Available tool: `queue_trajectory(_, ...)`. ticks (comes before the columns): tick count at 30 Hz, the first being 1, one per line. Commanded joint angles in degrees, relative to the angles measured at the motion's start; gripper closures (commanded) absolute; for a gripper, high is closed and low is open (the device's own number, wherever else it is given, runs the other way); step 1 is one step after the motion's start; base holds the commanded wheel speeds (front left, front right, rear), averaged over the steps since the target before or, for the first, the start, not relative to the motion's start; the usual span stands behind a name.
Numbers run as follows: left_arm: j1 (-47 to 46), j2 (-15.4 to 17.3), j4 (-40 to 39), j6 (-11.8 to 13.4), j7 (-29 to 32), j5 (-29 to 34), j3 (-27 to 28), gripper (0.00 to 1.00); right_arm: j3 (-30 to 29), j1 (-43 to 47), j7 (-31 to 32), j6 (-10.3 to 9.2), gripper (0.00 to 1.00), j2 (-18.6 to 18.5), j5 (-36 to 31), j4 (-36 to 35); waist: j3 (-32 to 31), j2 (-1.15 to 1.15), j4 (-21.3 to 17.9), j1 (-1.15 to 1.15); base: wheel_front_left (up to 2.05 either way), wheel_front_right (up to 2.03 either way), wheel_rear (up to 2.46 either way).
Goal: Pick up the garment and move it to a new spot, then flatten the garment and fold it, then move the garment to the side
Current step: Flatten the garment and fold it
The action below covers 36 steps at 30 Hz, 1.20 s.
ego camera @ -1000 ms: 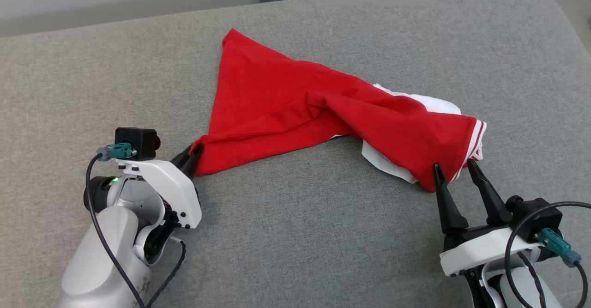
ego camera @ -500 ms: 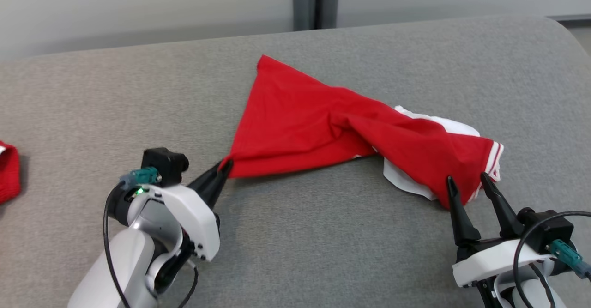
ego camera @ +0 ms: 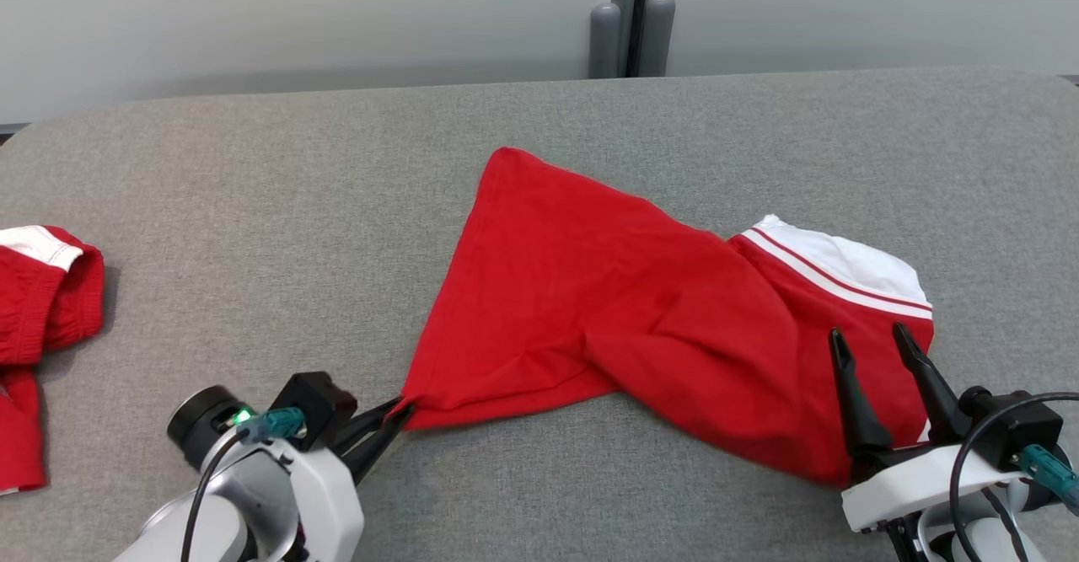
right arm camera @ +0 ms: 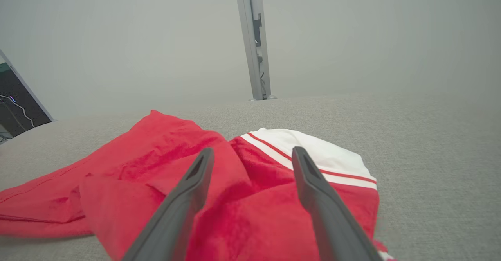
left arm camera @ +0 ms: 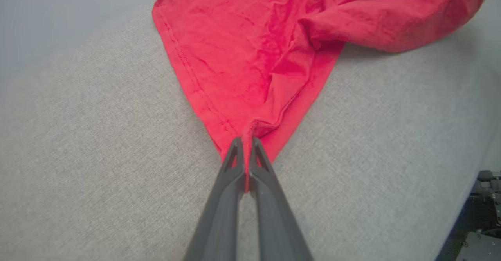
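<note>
Garment (ego camera: 641, 318) corner pinched between left fingers (left arm camera: 230, 177), beneath right fingers (right arm camera: 315, 192).

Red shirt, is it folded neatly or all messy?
Messy, not folded. The red garment lies twisted and bunched on the gray cushion, one corner pinched by the left end effector.
</note>
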Motion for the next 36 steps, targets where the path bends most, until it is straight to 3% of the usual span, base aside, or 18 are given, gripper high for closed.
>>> queue_trajectory(1,-0.38,0.89,0.38,0.01,-0.58,-0.36,-0.58,1.00,-0.05,0.73,-0.32,0.14,0.00,-0.46,0.22,-0.25,-0.10,0.00,0.08,0.00,0.00,0.00,0.00)
queue_trajectory(7,0.49,1.95,3.60,0.00,-1.81,-1.96,-3.88,0.96,-0.21,1.17,-0.32,0.14,0.00,-0.83,0.60,-0.31,-0.59,0.00,0.30,0.00,0.00,0.00,0.00)
queue_trajectory(8,0.70,1.83,4.20,0.00,-2.05,-2.43,-4.30,0.84,-0.23,1.33,-0.32,0.14,0.00,-0.88,0.70,-0.32,-0.69,0.00,0.31,0.00,0.00,0.00,0.00)
queue_trajectory(9,0.83,1.84,5.06,0.00,-2.07,-2.82,-4.59,0.57,-0.22,1.51,-0.32,0.14,0.00,-0.93,0.77,-0.32,-0.80,0.00,0.30,0.00,0.00,0.00,0.00)
queue_trajectory(10,0.92,1.81,5.77,0.00,-2.08,-3.19,-4.86,0.19,-0.21,1.70,-0.32,0.14,0.00,-1.01,0.82,-0.33,-0.91,0.00,0.28,0.00,0.00,0.00,0.00)
queue_trajectory(11,0.91,1.67,6.33,0.00,-2.21,-3.35,-5.12,0.00,-0.23,1.83,-0.32,0.14,0.00,-1.11,0.85,-0.37,-1.01,0.00,0.26,0.00,0.00,0.00,0.00)
queue_trajectory(18,1.13,1.37,7.62,1.50,-4.87,-4.89,-3.48,0.00,-0.77,2.86,-0.32,0.14,0.00,-1.64,1.04,-0.63,-2.30,0.00,0.39,0.00,0.00,0.00,0.00)
queue_trajectory(29,2.86,0.31,2.88,9.75,-10.55,-6.34,1.99,0.00,-1.50,4.20,-0.32,0.14,0.00,-1.71,1.58,-1.99,-4.23,0.00,0.64,0.00,0.00,0.00,0.00)
queue_trajectory(36,5.31,-3.28,1.04,16.18,-16.68,-10.12,7.91,0.00,-2.19,4.85,-0.31,0.14,0.00,-1.70,2.13,-4.87,-4.16,0.00,-0.02,0.00,0.00,0.00,0.00)
